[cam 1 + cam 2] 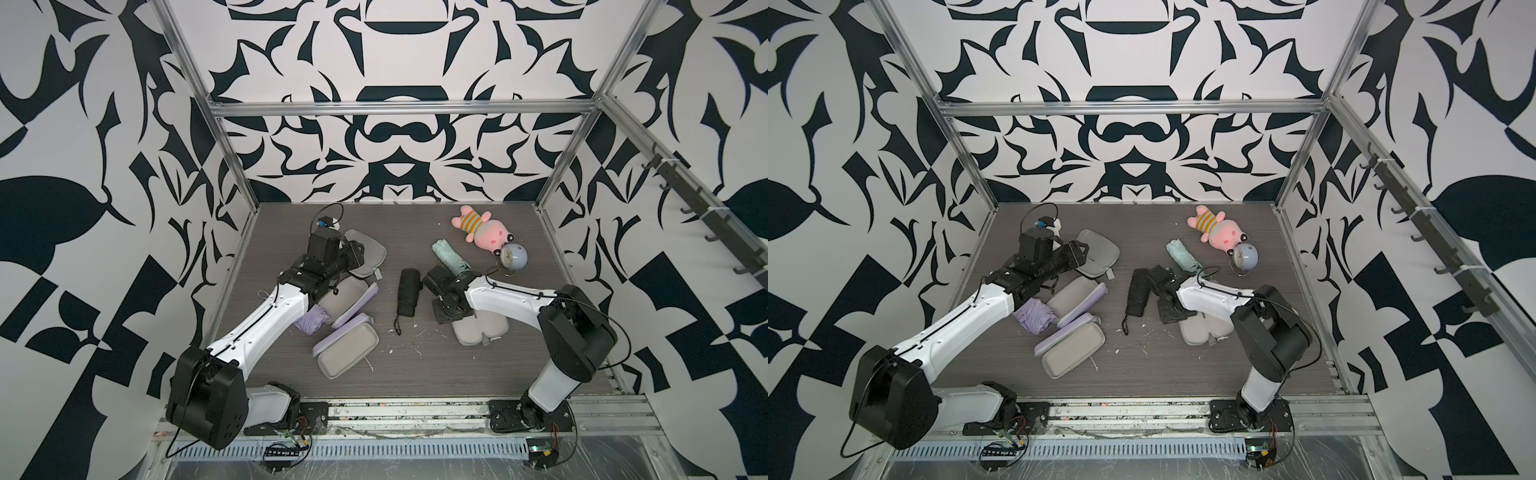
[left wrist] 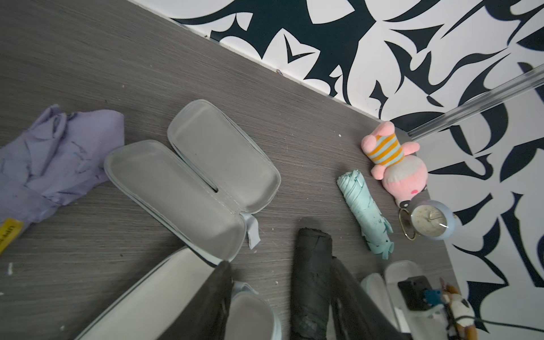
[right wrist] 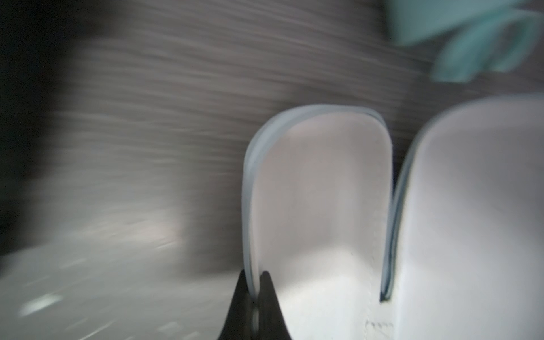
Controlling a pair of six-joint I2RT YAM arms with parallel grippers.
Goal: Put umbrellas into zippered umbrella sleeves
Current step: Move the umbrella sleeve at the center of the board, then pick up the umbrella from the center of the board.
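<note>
Lying open with its grey lining up, the pale-rimmed sleeve is sitting on the near right part of the bench, partly under the right arm's wrist. The right end effector is pinching the thin rim of one half, its jaws fully closed on that edge. The wrist view is smearing, which suggests the sleeve is being dragged or turned.

To do this well, the pinch should be staying low and the pull running flat along the bench, so the hinge is not folding one half over the other. The mint umbrella is lying just beyond the wrist and looks the likely one to go in, so the sleeve's hollow should be ending up clear of the arm.

The black umbrella is lying just beside the wrist, its cord trailing toward the front; a sideways sweep is risking a snag there. Farther back, the plush toy and the clock are touching each other. Bare bench is lying in front of the sleeve, between it and the lilac sleeve, offering the best room.

The left end effector is hanging above the far-left sleeve, jaws partly apart and gripping nothing.
</note>
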